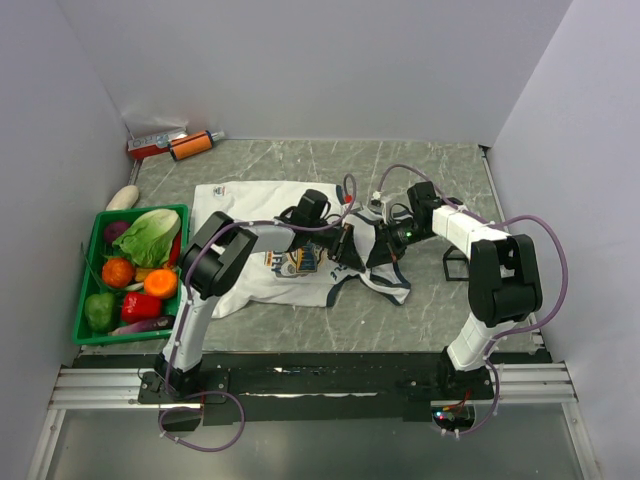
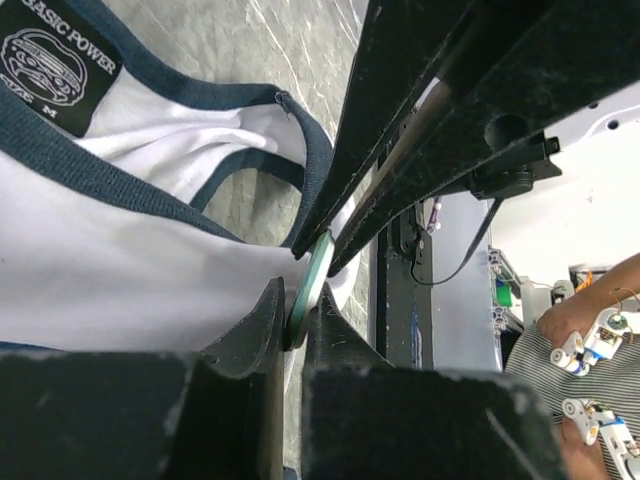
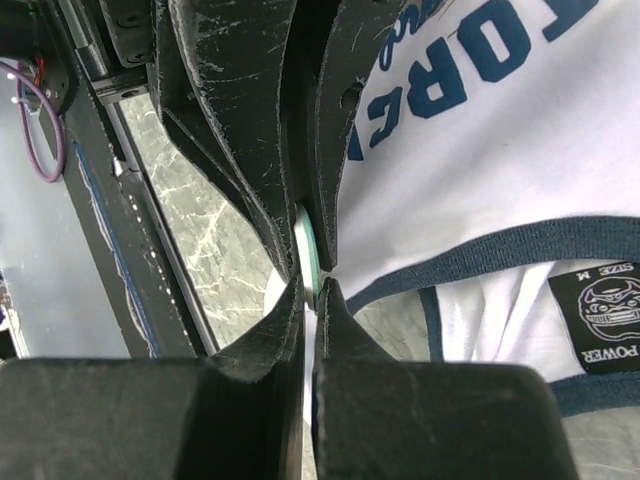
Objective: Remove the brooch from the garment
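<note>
Left wrist view: left gripper point(image 2: 298, 312) at bottom centre, jaws nearly closed, pinching the lower edge of the brooch point(image 2: 308, 285). Brooch is a thin green-rimmed disc seen edge-on, long axis running lower left to upper right, flat faces against the finger pads. The right gripper's dark fingers point(image 2: 400, 130) come down from the upper right and clamp the disc's upper edge. White jersey point(image 2: 120, 270) lies just left of the brooch, touching it; navy trim loops above, black label point(image 2: 60, 65) at upper left. Right wrist view: right gripper point(image 3: 308, 292) at bottom centre, narrow gap, closed on the disc's lower end; brooch point(image 3: 306, 248) again edge-on, near vertical, top leaning slightly left. The left gripper's fingers point(image 3: 230, 120) grip it from above. Jersey point(image 3: 520, 170) fills the right of the frame, blue lettering at top. Top view: both grippers meet mid-frame, left point(image 1: 350, 245), right point(image 1: 378, 248), over the jersey's point(image 1: 240, 205) bunched right end; brooch too small to make out here. Green basket point(image 1: 135, 209) of vegetables at left edge, on the grey marbled table point(image 1: 420, 170).
</note>
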Controlling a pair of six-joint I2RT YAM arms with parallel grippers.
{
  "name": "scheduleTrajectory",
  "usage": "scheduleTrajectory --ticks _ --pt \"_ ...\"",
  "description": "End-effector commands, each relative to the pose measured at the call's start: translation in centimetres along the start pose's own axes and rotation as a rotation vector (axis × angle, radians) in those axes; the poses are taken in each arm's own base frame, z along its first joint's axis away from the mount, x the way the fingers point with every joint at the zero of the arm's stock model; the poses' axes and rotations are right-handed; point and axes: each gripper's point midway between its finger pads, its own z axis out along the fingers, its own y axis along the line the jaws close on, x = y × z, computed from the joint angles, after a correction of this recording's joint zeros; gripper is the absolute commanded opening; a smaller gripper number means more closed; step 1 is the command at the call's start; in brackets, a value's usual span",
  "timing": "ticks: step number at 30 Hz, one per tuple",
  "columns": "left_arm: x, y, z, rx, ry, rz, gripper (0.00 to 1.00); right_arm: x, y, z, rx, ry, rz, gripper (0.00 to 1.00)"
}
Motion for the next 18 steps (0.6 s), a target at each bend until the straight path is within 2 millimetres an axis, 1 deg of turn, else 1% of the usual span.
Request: scheduleTrajectory --ticks 1,2,3,4,6,8,9,10,12,13,14,17,18 --pt "-3.7 -1.4 0.9 -0.069 -0.083 0.116 0.01 -0.9 5.8 0.8 -0.216 -0.009 -0.018 0.11" --pt "-3.8 -1.6 0.8 -0.054 -0.084 0.125 0.01 -0.4 6.3 0.7 -0.240 0.008 -0.012 0.18" --pt "-3.8 -1.9 0.9 -0.038 -0.081 0.129 0.01 -0.3 6.6 0.5 -0.255 0.010 -0.019 0.31" --pt "-3.3 -2.4 0.8 0.000 -0.069 0.112 0.01 -0.5 6.9 0.3 -0.266 0.009 -0.034 0.35" --pt "-3.8 -2.9 0.6 0.033 -0.088 0.143 0.01 -0.3 7.5 0.0 -0.294 0.012 -0.053 0.44" --pt "-3.5 -2.9 0.3 0.045 -0.087 0.129 0.01 -0.2 7.8 -0.2 -0.298 0.005 -0.089 0.46" --pt "-3.9 -3.2 0.2 0.055 -0.097 0.148 0.01 -0.2 7.7 -0.2 -0.295 0.001 -0.100 0.47" --pt "-3.7 -3.3 0.1 0.063 -0.098 0.131 0.01 0.0 7.8 -0.2 -0.295 0.001 -0.104 0.47" --pt "-4.0 -3.5 -0.3 0.083 -0.117 0.154 0.01 0.2 7.9 -0.2 -0.296 -0.001 -0.118 0.44" --pt "-3.9 -3.6 -0.5 0.093 -0.121 0.134 0.01 0.2 8.0 -0.2 -0.298 -0.002 -0.122 0.42" --pt "-4.0 -3.7 -0.7 0.100 -0.129 0.135 0.01 0.3 7.9 -0.2 -0.299 -0.002 -0.119 0.36" --pt "-4.0 -3.9 -0.9 0.119 -0.134 0.137 0.01 0.2 7.9 -0.1 -0.308 -0.009 -0.108 0.24" --pt "-4.0 -3.8 -0.9 0.119 -0.133 0.134 0.01 0.0 8.0 -0.2 -0.312 -0.014 -0.108 0.23"
